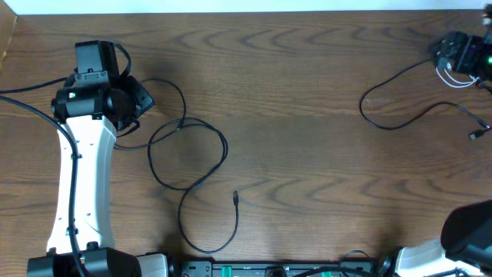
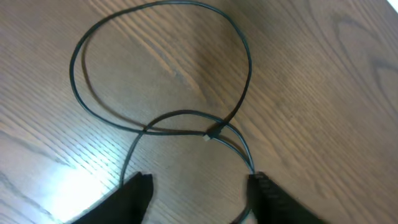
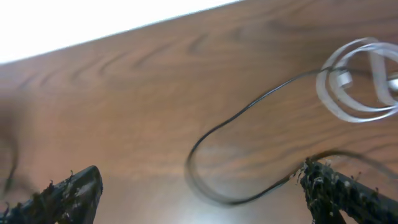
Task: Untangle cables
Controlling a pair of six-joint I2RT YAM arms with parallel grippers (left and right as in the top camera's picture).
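Both claws gape released: left claw [image 2: 199, 196] at the crossed black loop [image 2: 249, 65] at left, right claw [image 3: 199, 186] by the far-right cable [image 3: 188, 167] and white cord [image 3: 354, 116], which a careless sweep could snag together.

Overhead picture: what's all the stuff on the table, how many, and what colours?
table: one, brown wood, fills the view
looped cable: one, black, left side, crossing over itself
curved cable: one, black, right side
white cord: one, white, coiled at the top right
left arm: one, white and black, left edge
right arm: one, black and white, bottom right corner
left claw: one, black, open, by the looped cable
right claw: one, black, wide open, near the white cord
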